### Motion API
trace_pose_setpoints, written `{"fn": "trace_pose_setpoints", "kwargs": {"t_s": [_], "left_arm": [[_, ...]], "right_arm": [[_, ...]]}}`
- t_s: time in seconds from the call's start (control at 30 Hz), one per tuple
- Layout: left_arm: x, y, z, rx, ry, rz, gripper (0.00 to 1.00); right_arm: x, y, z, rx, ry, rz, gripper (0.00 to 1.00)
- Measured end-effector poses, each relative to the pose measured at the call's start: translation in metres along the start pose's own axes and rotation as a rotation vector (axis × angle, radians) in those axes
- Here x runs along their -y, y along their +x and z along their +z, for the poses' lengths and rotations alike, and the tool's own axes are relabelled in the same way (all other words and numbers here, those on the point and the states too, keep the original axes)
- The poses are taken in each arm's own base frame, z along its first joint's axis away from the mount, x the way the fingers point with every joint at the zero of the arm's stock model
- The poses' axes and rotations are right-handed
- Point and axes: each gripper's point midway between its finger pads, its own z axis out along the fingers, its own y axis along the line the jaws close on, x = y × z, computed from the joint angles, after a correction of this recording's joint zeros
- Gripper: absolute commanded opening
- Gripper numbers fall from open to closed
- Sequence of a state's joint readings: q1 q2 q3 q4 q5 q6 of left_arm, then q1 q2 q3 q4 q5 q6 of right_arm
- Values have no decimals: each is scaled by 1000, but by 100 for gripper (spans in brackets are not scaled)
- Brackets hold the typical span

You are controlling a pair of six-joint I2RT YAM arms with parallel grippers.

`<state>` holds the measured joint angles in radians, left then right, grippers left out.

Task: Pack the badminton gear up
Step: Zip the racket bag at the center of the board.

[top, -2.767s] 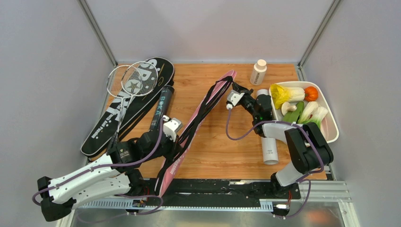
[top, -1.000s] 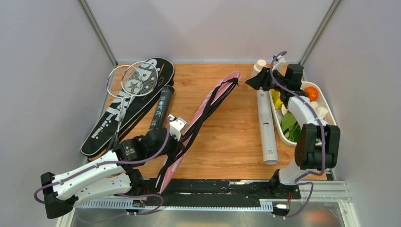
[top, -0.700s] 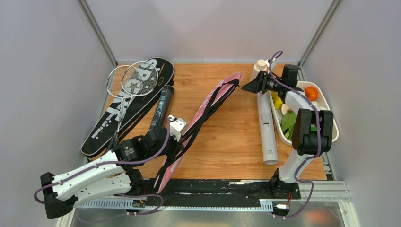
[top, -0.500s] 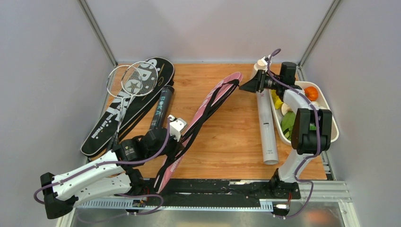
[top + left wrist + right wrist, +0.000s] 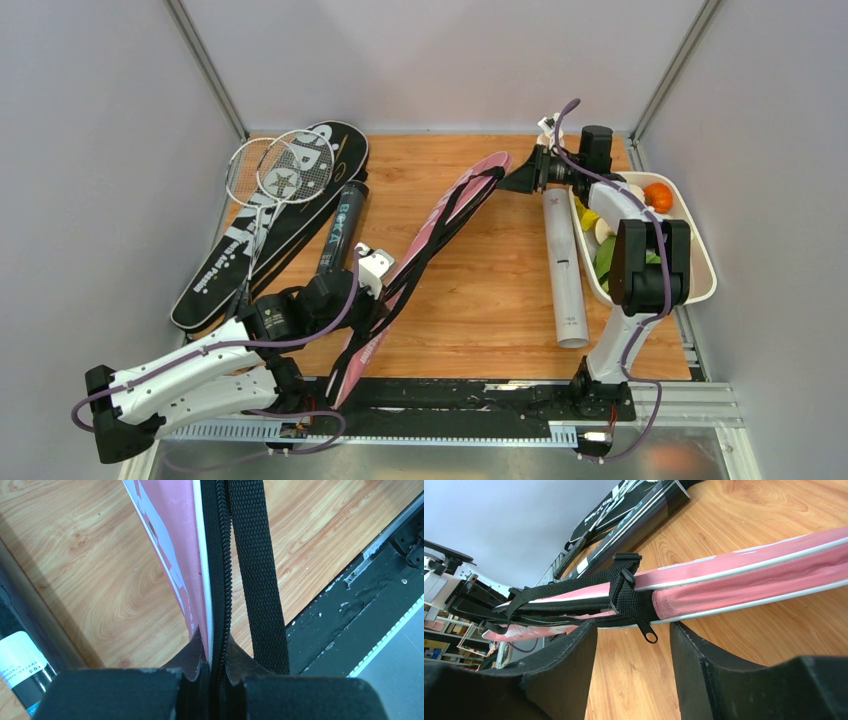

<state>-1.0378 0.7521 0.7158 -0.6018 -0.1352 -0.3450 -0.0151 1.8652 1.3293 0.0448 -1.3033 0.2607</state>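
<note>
The pink racket bag (image 5: 430, 240) stands on its edge, running diagonally from near left to far centre, with black straps (image 5: 255, 555) along it. My left gripper (image 5: 375, 305) is shut on the bag's zipper edge (image 5: 214, 652) near its handle end. My right gripper (image 5: 515, 182) is open and well above the table by the bag's far end. The bag's black zipper pull (image 5: 647, 632) hangs just ahead of its open jaws, untouched. Two white rackets (image 5: 275, 172) lie on a black racket bag (image 5: 270, 225) at the far left, with a black tube (image 5: 340, 228) beside it. A white tube (image 5: 563, 270) lies right of centre.
A white tray (image 5: 700, 250) of toy vegetables sits along the right edge, under my right arm. Bare wooden tabletop (image 5: 480, 290) lies between the pink bag and the white tube. Grey walls close in the far side and both flanks.
My right gripper has turned at the pink bag's far end. The left gripper and the bag have not moved.
</note>
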Motion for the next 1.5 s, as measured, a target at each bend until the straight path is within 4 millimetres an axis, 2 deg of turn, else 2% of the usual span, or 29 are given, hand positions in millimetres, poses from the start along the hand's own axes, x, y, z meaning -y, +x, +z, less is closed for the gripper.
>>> {"fn": "trace_pose_setpoints", "kwargs": {"t_s": [0.1, 0.27, 0.5, 0.57, 0.67, 1.0, 1.33, 1.5], "left_arm": [[0, 0, 0, 1, 0, -1, 0], [0, -1, -1, 4, 1, -1, 0], [0, -1, -1, 3, 0, -3, 0], [0, -1, -1, 3, 0, -3, 0], [0, -1, -1, 3, 1, -3, 0], [-3, -3, 2, -3, -22, 1, 0], [-9, -10, 17, -14, -69, 40, 0], [-10, -12, 28, -21, -85, 59, 0]], "right_arm": [[0, -1, 0, 0, -2, -3, 53], [-3, -3, 1, -4, -23, -12, 41], [-4, -1, 1, -12, -40, -5, 35], [-4, -1, 2, -13, -41, -4, 26], [-5, -1, 3, -14, -42, -3, 1], [-1, 2, 9, -7, 7, 16, 0], [-38, 32, 37, -35, 74, 11, 0], [-53, 59, 55, -66, 109, 40, 0]]}}
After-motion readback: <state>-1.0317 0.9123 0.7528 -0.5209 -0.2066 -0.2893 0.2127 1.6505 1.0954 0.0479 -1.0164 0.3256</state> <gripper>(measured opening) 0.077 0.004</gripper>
